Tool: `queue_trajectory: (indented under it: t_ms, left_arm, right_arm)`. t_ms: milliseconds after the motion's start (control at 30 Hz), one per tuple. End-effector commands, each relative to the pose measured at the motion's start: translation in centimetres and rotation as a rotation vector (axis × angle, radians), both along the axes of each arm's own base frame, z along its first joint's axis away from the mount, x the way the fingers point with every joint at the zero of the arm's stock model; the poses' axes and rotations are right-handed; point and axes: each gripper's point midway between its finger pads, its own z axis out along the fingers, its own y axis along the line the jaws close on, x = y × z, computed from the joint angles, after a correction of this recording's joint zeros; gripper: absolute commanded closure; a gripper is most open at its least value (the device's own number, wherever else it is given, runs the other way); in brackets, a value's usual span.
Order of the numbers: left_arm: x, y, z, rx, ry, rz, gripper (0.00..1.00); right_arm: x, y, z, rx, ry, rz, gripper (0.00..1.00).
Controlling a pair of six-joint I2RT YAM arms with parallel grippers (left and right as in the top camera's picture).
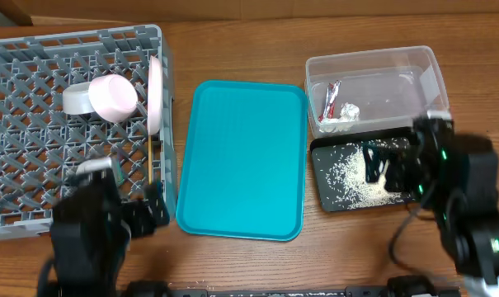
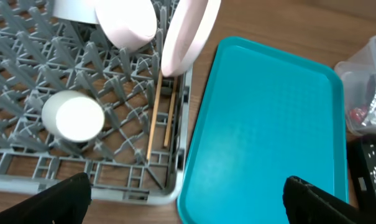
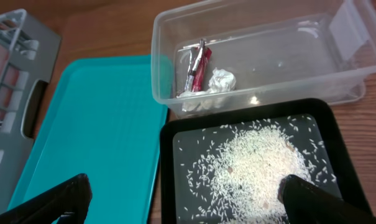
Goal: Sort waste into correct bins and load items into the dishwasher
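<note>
The grey dish rack (image 1: 18,124) at the left holds a white plate (image 1: 155,92) on edge, a pinkish bowl (image 1: 113,97), a pale grey bowl (image 1: 76,99), a white cup (image 2: 73,116) and the wooden chopsticks (image 2: 155,115). The clear tub (image 1: 414,70) holds the red-and-silver wrapper (image 3: 197,65) and the crumpled napkin (image 3: 222,79). White rice (image 3: 262,163) with small brown scraps lies in the black tray (image 3: 169,162). My left gripper (image 2: 188,199) is open and empty over the rack's front right corner. My right gripper (image 3: 184,196) is open and empty above the black tray.
The teal serving tray (image 1: 241,157) lies bare between the rack and the bins. The wooden table (image 1: 233,49) shows around everything. Both arms are raised at the table's near edge.
</note>
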Motion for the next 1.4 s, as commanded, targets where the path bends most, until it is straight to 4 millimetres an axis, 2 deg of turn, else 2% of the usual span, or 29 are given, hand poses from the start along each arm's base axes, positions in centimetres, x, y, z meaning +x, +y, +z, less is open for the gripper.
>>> queue_trajectory:
  t_ms: [0,133,400,733,867,1033,1167,1367]
  left_arm:
    - [-1.5,0.2,-0.2,0.011,-0.066,0.007,0.0]
    - [-2.7,0.2,-0.4,0.011,-0.067,0.007,0.0]
    - [-4.4,0.2,-2.5,0.012,0.042,0.006,0.0]
    - [-4.5,0.2,-2.6,0.012,0.047,0.006,0.0]
    - [-4.5,0.2,-2.6,0.012,0.047,0.006,0.0]
    - [-4.5,0.2,-2.6,0.012,0.047,0.006,0.0]
    - [-4.5,0.2,-2.6,0.011,0.047,0.006,0.0]
    - [-4.5,0.2,-2.5,0.012,0.046,0.006,0.0]
  right_arm:
    - [-1.4,-0.5,0.3,-0.009,-0.033,-0.012,0.0]
    - [-2.5,-0.6,0.4,-0.01,-0.03,-0.012,0.0]
    - [-2.4,-0.6,0.0,-0.012,-0.009,-0.012,0.0]
    - [-2.4,-0.6,-0.1,-0.013,-0.006,-0.012,0.0]
    - [-2.5,-2.0,-0.1,-0.082,-0.022,-0.056,0.0]
    - [-2.1,-2.1,1.8,-0.069,-0.19,-0.07,0.0]
    - [-2.2,-1.8,1.5,-0.044,-0.346,-0.065,0.0]
    - [-1.6,-1.5,1.4,0.016,-0.672,-0.066,0.0]
